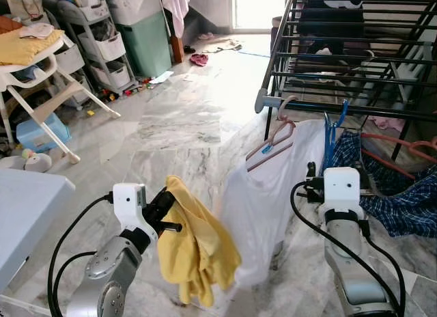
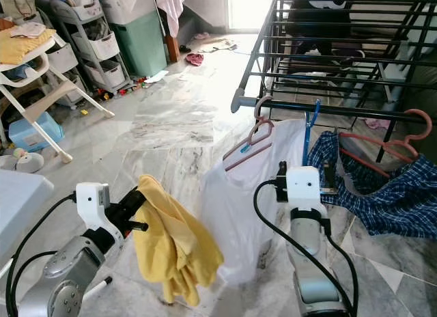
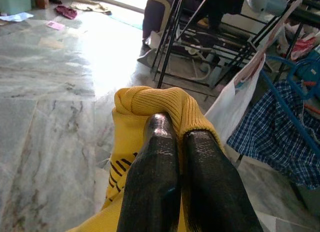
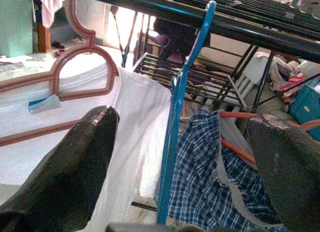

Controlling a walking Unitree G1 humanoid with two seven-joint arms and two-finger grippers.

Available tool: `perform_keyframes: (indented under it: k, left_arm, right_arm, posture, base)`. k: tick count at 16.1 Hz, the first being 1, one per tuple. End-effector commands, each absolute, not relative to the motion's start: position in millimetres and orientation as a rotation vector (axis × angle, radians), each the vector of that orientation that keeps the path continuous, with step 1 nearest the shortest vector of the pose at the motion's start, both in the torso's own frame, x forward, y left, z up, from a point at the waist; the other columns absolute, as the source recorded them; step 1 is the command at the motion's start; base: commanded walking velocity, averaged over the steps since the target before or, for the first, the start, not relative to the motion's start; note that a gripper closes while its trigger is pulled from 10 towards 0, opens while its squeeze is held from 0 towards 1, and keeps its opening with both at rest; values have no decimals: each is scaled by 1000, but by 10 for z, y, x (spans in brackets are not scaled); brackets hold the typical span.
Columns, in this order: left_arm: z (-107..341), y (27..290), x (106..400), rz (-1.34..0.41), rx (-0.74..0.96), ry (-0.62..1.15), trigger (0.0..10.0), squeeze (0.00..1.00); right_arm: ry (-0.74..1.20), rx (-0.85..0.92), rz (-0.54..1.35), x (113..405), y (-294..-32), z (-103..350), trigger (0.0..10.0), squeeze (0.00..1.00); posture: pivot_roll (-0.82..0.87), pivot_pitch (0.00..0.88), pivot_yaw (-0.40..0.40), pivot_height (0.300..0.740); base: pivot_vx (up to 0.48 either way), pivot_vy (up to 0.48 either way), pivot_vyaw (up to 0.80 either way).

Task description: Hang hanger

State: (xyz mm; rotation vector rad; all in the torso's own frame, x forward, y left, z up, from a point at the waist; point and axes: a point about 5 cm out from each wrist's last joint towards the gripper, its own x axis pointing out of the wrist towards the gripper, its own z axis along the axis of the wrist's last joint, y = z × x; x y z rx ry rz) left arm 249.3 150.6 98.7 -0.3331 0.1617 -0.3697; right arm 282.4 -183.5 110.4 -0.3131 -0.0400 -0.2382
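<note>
The left gripper (image 3: 175,137) had its 2 fingers pinched on a yellow shirt (image 1: 194,245). The right gripper (image 4: 180,157) stood spread, a blue hanger (image 4: 177,117) between its fingers – just below the drying rack (image 1: 341,71). A white shirt (image 1: 263,201) on a pink hanger (image 1: 273,143) hung beside it, over marble floor (image 1: 171,126).
</note>
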Motion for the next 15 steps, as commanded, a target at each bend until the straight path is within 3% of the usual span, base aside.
perform_keyframes:
  k: [1,6,13,15]
  left_arm:
    - [1100,1562,2520,-365,-314,104,10000,0]
    - [1064,1525,2476,-368,-323,115,10000,0]
    - [1061,1475,2483,-390,-323,122,10000,0]
    - [1059,1469,2487,-399,-318,127,10000,0]
  right_arm:
    - [-49,-311,-218,2827,-1786,1178,10000,0]
    - [-21,-319,-214,2860,-1787,1194,10000,0]
    - [-7,-320,-212,2873,-1783,1199,10000,0]
    - [-4,-322,-214,2860,-1784,1191,10000,0]
  posture:
    - [-89,0,97,740]
    - [-78,0,82,740]
    - [-80,0,86,740]
    - [-84,0,95,740]
  base:
    - [0,0,0]
    - [177,0,0]
    - [312,0,-521]
    - [274,0,0]
